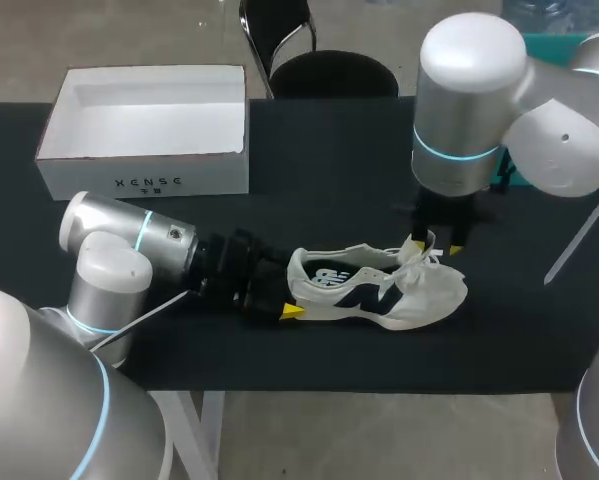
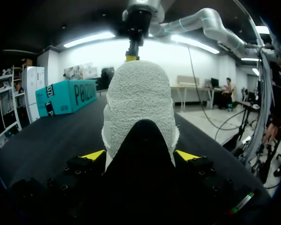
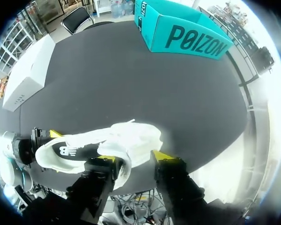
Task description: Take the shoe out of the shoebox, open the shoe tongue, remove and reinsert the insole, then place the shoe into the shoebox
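Head view: white shoe (image 1: 379,290) seen lying on black table (image 1: 329,170), heel toward left gripper (image 1: 291,287), well apart from open white shoebox (image 1: 144,185) set at table's far left corner. Left wrist view: heel (image 2: 140,98) clamped between yellow-tipped fingers (image 2: 94,154), touched from both sides. Right gripper (image 1: 436,244) positioned over laced front and tongue of shoe. Right wrist view: white upper (image 3: 131,138) seen under right gripper (image 3: 133,157); whether anything is held there cannot be told.
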### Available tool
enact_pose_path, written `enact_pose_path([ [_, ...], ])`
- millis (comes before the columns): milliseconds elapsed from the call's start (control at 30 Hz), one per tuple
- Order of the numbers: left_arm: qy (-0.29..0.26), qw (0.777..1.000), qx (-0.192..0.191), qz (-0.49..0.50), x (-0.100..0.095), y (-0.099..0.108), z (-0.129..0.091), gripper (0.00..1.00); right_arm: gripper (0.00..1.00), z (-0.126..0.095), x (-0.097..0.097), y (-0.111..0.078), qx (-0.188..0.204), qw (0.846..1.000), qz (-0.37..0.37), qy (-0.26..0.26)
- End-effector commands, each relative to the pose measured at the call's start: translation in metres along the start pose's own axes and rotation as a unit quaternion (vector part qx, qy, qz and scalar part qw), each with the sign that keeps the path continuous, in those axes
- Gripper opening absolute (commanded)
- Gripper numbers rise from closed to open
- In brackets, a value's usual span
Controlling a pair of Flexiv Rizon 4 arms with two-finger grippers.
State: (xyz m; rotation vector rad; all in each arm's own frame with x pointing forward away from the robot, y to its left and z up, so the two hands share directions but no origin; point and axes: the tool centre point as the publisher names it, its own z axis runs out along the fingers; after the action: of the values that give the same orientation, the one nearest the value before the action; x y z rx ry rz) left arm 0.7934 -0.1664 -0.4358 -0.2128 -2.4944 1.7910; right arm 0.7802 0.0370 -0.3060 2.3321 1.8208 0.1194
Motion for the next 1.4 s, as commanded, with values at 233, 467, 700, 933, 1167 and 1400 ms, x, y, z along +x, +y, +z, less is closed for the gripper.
enact_pose_path([
  [233,-0.001,1.000,-0.001,0.000,0.000,0.002,0.003,0.00,1.00,-0.008,0.010,-0.003,-0.011,1.000,-0.013,0.010],
  [467,-0.001,1.000,-0.001,0.000,0.000,0.002,0.003,0.00,0.43,0.003,0.017,-0.003,-0.002,1.000,-0.023,0.012],
  [700,-0.001,1.000,-0.001,0.000,0.000,0.002,0.003,0.00,0.00,-0.001,0.002,0.001,-0.002,1.000,-0.011,0.018],
  [933,-0.001,1.000,-0.001,0.000,0.000,0.002,0.003,0.00,0.00,0.000,-0.009,0.002,0.000,1.000,0.000,0.024],
  [1167,-0.001,1.000,-0.001,0.000,0.000,0.002,0.003,0.00,0.00,-0.004,-0.006,0.003,-0.005,1.000,-0.003,0.026],
  [1400,-0.001,1.000,-0.001,0.000,0.000,0.002,0.003,0.00,1.00,-0.024,0.007,0.000,-0.029,0.999,-0.021,0.033],
])
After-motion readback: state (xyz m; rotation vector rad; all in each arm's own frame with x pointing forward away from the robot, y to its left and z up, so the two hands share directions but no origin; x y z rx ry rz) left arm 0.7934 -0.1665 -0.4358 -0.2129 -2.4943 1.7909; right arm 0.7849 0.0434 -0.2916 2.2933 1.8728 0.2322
